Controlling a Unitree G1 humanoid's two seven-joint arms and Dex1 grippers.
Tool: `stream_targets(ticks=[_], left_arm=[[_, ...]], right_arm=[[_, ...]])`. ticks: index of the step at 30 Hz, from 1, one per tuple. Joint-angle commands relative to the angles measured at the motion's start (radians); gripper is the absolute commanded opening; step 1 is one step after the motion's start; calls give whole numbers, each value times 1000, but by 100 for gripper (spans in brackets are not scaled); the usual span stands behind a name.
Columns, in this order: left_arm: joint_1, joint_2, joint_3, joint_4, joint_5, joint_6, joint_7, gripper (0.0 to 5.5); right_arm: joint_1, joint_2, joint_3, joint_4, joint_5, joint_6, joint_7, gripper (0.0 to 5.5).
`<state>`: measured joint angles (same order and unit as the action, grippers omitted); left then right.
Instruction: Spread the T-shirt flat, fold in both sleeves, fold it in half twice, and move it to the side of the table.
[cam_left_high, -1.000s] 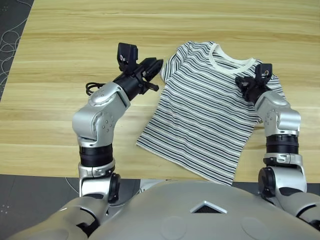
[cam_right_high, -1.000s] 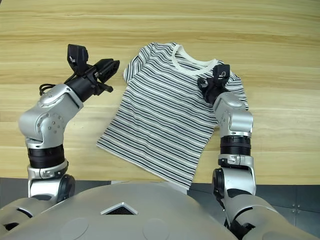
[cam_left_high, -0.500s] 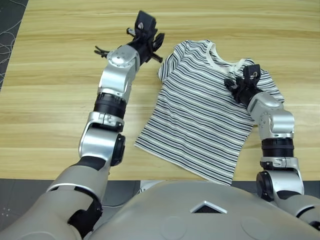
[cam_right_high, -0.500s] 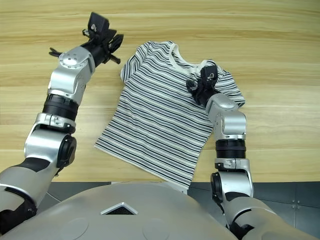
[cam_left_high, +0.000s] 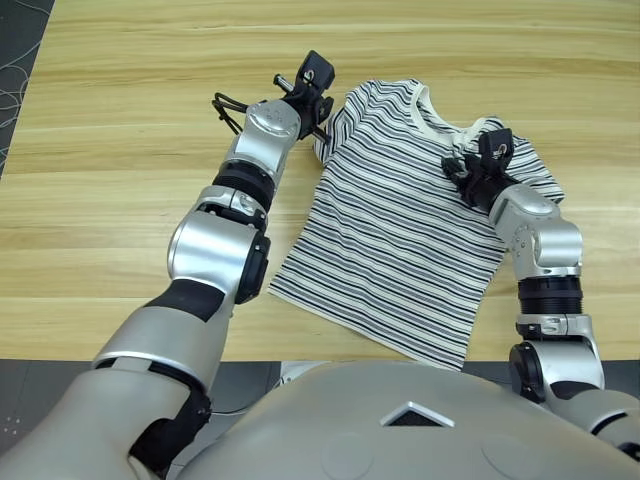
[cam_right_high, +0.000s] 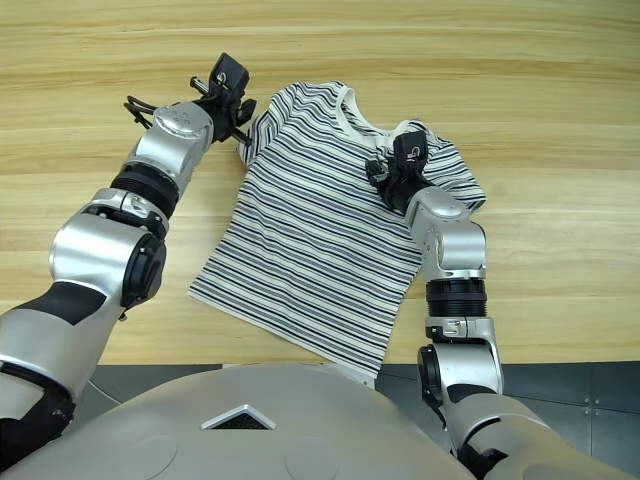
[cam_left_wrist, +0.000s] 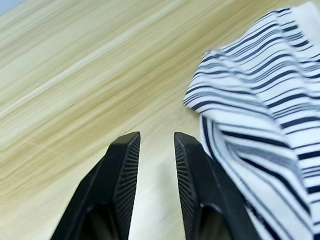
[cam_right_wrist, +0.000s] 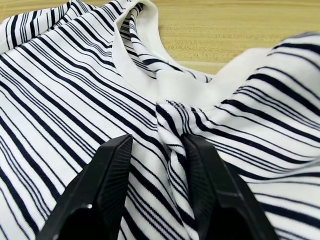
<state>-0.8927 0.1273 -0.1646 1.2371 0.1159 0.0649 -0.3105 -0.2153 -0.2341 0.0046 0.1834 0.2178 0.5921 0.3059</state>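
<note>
**Striped T-shirt (cam_left_high: 400, 240) on the wooden counter (cam_left_high: 120, 150).** It lies at a slant, a bit right of centre from the robot. The collar (cam_left_high: 445, 122) points to the far side. The hem (cam_left_high: 365, 325) is nearest the robot, w/ one corner reaching the counter's near edge. The body of the shirt is mostly flat. The cloth is bunched and wrinkled around the collar and the right shoulder.

The L arm stretches out over the counter to the shirt's left sleeve (cam_left_wrist: 230, 85). The L tool (cam_left_wrist: 156, 137) hangs low just beside the sleeve's cuff edge. Its two ribbed black fingers (cam_left_wrist: 122, 175) are a narrow gap apart, w/ bare wood showing between them and nothing gripped. One finger sits right by the sleeve cloth; touching or just above, can't tell.

The R arm is bent, w/ its forearm over the shirt's right side. The R tool (cam_right_wrist: 157, 142) is down on the cloth just below the collar, near the right shoulder. Its fingers (cam_right_wrist: 102, 195) stand moderately apart. A raised ridge of striped fabric runs up between them and lies against one finger, but they aren't closed on it. The white ribbed collar band curls up just beyond the fingertips.
</note>
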Motion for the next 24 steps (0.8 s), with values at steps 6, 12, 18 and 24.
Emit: stream_targets(ticks=[6,12,18,24], left_arm=[[-21,-23,6,10,32,-15,-29,126],[-21,-29,22,11,26,-7,-41,126],[10,-52,-25,51,82,6,-29,126],[41,-78,-65,81,138,13,-37,126]], right_arm=[[40,26,26,59,-14,41,2,184],[41,28,33,58,-21,35,2,184],[37,33,34,52,-25,32,3,184],[27,41,39,57,-32,25,2,184]])
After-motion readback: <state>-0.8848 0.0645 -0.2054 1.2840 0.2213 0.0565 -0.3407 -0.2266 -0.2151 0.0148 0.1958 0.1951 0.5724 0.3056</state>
